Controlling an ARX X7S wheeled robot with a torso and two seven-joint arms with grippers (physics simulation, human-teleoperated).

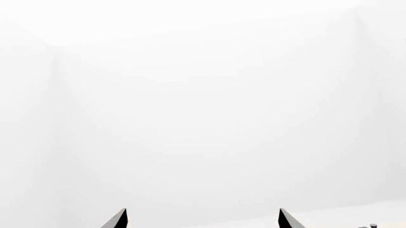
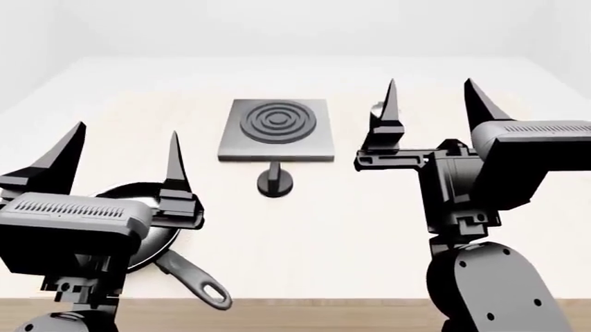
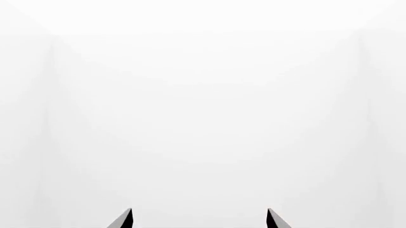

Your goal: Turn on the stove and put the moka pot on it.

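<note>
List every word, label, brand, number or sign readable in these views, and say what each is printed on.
None: no readable text in any view.
Stove: raised rings only, no marking.
Knob: plain black.
Frying pan: no label.
Left gripper and right gripper: ribbed vents, no lettering.

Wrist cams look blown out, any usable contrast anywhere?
Left wrist view: near-white haze, only the left hand tips and a dark speck at one corner. Right wrist view: same washout, right hand tips only. Head view: sharp, soft shadows, stove and frying pan clear.
</note>
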